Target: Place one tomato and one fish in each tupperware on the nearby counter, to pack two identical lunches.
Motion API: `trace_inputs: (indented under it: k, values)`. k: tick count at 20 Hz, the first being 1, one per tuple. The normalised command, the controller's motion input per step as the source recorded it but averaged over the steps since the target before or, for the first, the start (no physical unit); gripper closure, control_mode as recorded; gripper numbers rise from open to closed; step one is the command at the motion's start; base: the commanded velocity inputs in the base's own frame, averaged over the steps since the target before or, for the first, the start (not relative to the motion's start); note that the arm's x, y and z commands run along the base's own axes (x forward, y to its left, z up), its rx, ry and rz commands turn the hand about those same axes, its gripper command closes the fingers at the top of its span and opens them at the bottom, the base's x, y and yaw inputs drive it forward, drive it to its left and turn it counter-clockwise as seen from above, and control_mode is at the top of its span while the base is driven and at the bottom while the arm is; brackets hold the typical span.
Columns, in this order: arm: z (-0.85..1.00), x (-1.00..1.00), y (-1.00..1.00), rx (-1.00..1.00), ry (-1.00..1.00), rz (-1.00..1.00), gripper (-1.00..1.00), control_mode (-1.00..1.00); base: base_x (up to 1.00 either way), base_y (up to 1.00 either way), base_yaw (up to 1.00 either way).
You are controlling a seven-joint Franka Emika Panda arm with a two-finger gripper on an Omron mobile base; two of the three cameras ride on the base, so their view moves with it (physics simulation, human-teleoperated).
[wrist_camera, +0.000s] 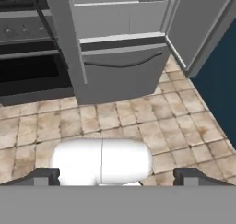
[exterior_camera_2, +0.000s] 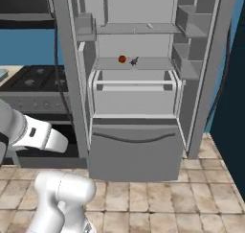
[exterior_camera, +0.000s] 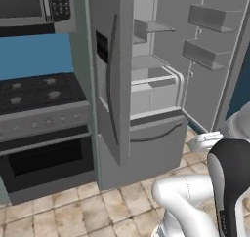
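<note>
The fridge (exterior_camera_2: pixel 134 102) stands open in front of me. On its middle shelf lies a small red tomato (exterior_camera_2: pixel 122 59), and just right of it a small slim greyish fish (exterior_camera_2: pixel 134 61). My gripper (wrist_camera: pixel 119 177) hangs low over the tiled floor, well short of the fridge. Its fingertips (wrist_camera: pixel 46 176) stand wide apart with nothing between them, so it is open. A strip of beige counter (exterior_camera_2: pixel 14 70) shows at the far left beyond the stove. On it, at the picture's edge, is a pale teal-grey sliver (exterior_camera_2: pixel 2 75) that may be a tupperware.
A black gas stove (exterior_camera: pixel 36 92) with an oven below stands left of the fridge, under a microwave (exterior_camera: pixel 29 4). The left fridge door (exterior_camera: pixel 110 80) juts out edge-on, and the right door (exterior_camera_2: pixel 206 59) is swung wide. The freezer drawer (wrist_camera: pixel 122 68) is shut. Tiled floor (wrist_camera: pixel 138 121) lies between.
</note>
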Motion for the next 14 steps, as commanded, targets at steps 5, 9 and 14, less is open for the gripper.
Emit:
trace_inputs:
  k: [5,9,14]
  values:
    - [0.00,0.00,0.00,0.00,0.00,0.00,-1.00,1.00,0.27,-0.83,0.00]
    - [0.00,0.00,0.00,0.00,0.00,0.00,-1.00,1.00,0.57,-0.27,0.00]
    - [0.00,0.00,0.00,0.00,0.00,0.00,-1.00,1.00,0.74,0.01,0.03]
